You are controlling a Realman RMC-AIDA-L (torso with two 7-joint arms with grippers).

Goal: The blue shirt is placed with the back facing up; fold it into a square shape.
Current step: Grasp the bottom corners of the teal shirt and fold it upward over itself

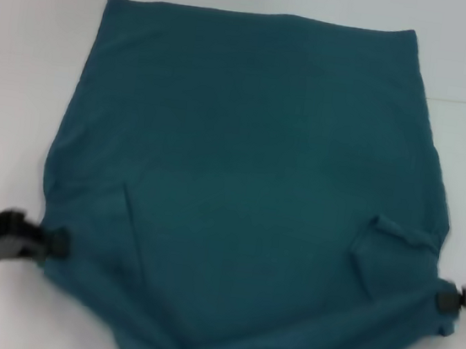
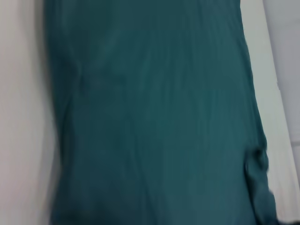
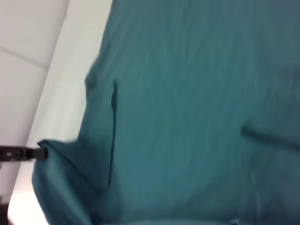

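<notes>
The left claw (image 1: 59,242) and right claw (image 1: 447,299) pinch the edges of the dark teal-blue cotton shirt (image 1: 249,185), so I judge folding inward comes next.

you're looking at the blue shirt (image 1: 248,193): soft matt cloth w/ light creases, on a smooth white table (image 1: 27,47). grippers' black parts look like matt plastic.

- The blue shirt (image 3: 187,108) fills most of the right wrist view, plain side showing, lying on a white table (image 3: 61,93).
- A straight fold line runs along the cloth near one shirt edge.
- A black gripper (image 3: 41,153), seen farther off, touches the shirt's edge where the cloth bunches into a raised corner.
</notes>
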